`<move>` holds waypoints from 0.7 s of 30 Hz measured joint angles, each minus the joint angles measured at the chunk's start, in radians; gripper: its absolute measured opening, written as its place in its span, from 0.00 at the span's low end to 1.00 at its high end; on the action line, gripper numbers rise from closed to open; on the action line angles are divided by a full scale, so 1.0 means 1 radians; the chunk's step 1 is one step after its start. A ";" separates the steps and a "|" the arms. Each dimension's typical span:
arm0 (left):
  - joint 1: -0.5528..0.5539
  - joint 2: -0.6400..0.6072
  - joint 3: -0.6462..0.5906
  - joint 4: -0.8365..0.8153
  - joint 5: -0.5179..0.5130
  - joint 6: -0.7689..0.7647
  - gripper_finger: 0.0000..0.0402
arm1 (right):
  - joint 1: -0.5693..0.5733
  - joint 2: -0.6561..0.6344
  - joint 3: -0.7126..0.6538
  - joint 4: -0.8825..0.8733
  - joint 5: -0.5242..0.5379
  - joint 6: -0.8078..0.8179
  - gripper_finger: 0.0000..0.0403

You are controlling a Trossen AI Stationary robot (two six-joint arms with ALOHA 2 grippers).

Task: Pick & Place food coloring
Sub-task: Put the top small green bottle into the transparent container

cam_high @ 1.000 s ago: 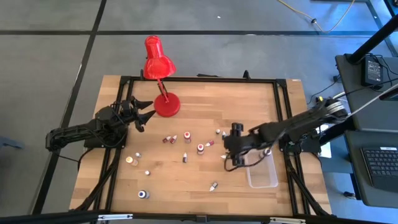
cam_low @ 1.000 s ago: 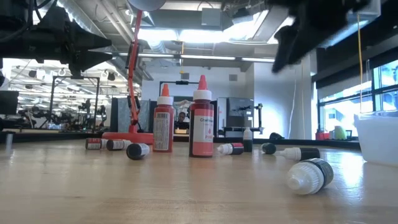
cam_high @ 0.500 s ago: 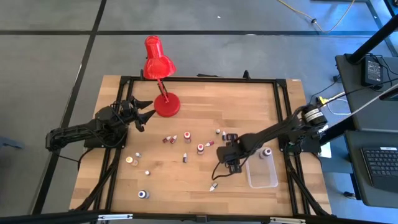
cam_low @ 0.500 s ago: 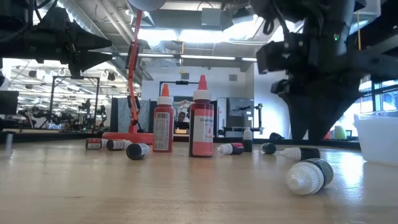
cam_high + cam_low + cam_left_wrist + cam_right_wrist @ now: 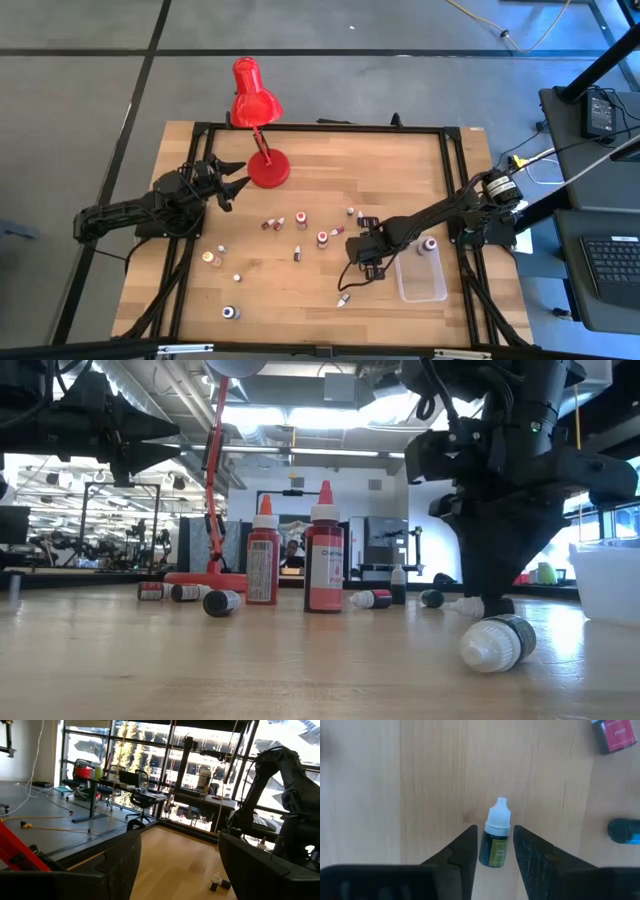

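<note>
Pale striped wood table (image 5: 400, 165); red desk lamp (image 5: 254, 110); clear tub (image 5: 423, 281); dark grippers; food coloring bottles (image 5: 495, 841) white-capped, bodies dark green, red (image 5: 323, 560), pink-labelled (image 5: 615, 732), one blue-labelled (image 5: 624, 831).

Bright, even overhead light — window glare behind; near tabletop blurred.

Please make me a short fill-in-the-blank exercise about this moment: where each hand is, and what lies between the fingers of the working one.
1. The right hand has a small bottle with a ______ cap lying between its open fingers.
2. The left hand waits beside the base of the red ______.
3. The clear tub stands by the table's ______ edge, seen from above.
4. In the low view, two tall red bottles stand ______ on the table.

Missing words: white; lamp; right; upright
</note>
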 joint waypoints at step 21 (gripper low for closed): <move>0.000 0.000 0.000 0.000 0.000 0.000 0.65 | 0.000 0.032 0.000 0.008 0.000 0.002 0.29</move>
